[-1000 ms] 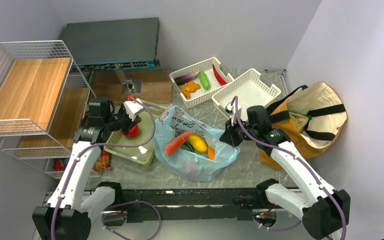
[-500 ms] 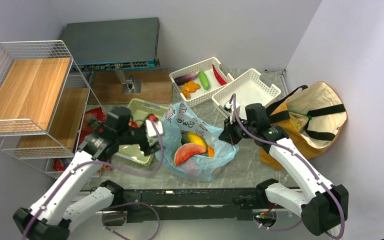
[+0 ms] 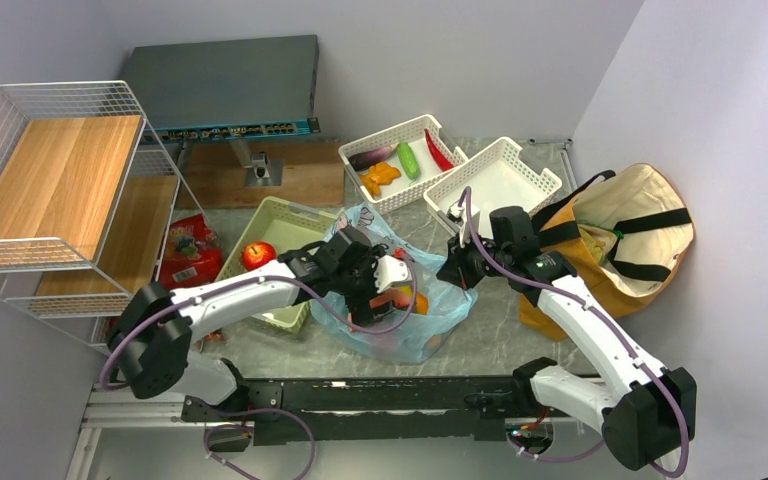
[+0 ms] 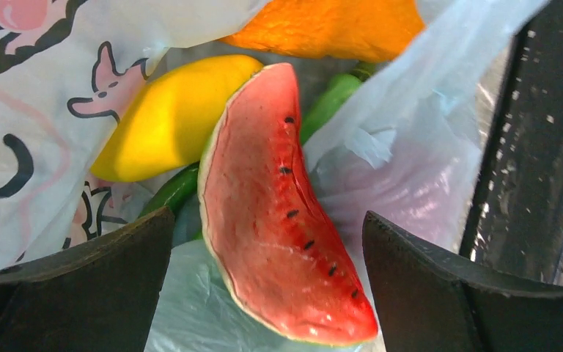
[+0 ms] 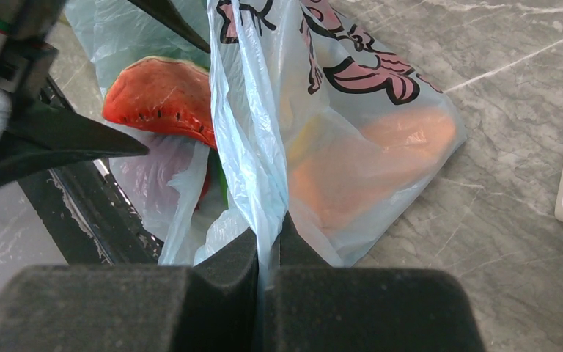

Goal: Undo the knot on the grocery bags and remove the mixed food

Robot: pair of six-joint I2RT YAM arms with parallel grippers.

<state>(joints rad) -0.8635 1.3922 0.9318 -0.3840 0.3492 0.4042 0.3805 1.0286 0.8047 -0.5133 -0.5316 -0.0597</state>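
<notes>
The light-blue plastic bag (image 3: 430, 325) lies open at the centre of the top view, on the grey marble table (image 3: 480, 335). Inside it, the left wrist view shows a watermelon slice (image 4: 278, 220), a yellow mango (image 4: 165, 121) at its upper left, a green cucumber (image 4: 331, 99) partly under both, and an orange piece (image 4: 330, 26) along the top edge.

The slice lies flesh side up (black seeds showing). Its long axis runs from the top centre of that view to the lower right, and the rind curves along its left edge.

The left gripper (image 4: 267, 246) is inside the bag mouth, its fingers spread wide on either side of the slice. The right gripper (image 5: 267, 253) is clamped on a gathered strip of the bag's film at the bag's right rim.

Left of the bag, a pale green basket (image 3: 295, 218) holds a red apple (image 3: 256, 255). A white basket (image 3: 385, 132) at upper centre holds an eggplant (image 3: 371, 156), a chili (image 3: 437, 150) and other pieces. The canvas tote (image 3: 650, 200) gapes open at the right.
</notes>
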